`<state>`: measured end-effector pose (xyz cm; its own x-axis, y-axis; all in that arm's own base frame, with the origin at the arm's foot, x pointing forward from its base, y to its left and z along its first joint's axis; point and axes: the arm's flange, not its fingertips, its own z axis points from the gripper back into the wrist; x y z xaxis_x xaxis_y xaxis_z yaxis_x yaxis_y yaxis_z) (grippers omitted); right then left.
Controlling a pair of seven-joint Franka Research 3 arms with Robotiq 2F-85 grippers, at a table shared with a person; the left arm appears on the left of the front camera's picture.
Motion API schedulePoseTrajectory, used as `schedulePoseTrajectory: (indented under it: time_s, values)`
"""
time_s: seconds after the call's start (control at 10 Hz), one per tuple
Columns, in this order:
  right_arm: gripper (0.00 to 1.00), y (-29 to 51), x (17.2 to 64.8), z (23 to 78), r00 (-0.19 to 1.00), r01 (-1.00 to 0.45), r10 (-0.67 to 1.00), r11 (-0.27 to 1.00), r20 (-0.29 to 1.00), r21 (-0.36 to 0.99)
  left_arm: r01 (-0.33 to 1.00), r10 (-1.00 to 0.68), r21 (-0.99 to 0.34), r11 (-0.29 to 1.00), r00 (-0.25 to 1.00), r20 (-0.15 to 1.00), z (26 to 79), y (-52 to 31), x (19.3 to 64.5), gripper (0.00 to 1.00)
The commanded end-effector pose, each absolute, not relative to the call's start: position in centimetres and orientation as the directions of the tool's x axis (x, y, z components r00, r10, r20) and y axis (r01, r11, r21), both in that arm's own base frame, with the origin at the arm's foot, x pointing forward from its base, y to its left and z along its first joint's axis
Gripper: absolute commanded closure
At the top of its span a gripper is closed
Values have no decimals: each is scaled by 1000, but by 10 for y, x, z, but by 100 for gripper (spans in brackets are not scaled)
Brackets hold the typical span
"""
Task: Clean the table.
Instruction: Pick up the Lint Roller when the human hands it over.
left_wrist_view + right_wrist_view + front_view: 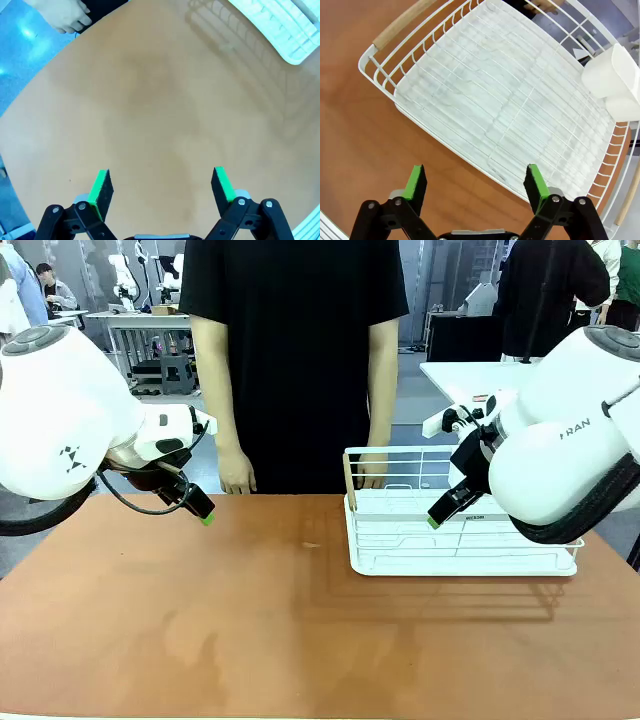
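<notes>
Terracotta tabletop (250,640) spans my front view, running from near edge to the person. Left jaws wide open, empty, hovering over it, green pads (101,185) well apart. Right jaws also open, gripping nothing, above the white wire rack (450,568), which sits on the tabletop's right side. Person's hand (237,475) hangs at the far edge.
</notes>
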<state>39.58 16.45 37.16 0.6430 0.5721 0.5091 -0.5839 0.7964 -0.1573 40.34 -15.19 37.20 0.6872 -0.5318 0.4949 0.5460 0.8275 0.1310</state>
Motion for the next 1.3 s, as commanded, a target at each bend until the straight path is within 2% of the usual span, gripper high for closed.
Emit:
schedulePoseTrajectory:
  time_s: [0.0, 1.1, 1.2]
  values:
    - [0, 164, 396, 372, 643, -584, 572, 797, 509, -157, 546, -532, 131, 827, 687, 495, 372, -152, 403, 0]
    - [0, 164, 396, 372, 643, -584, 573, 796, 509, -158, 547, -533, 131, 827, 686, 495, 372, -152, 403, 0]
    - [0, 158, 398, 400, 640, -575, 535, 809, 551, -117, 628, -545, -18, 778, 688, 479, 400, -152, 407, 0]
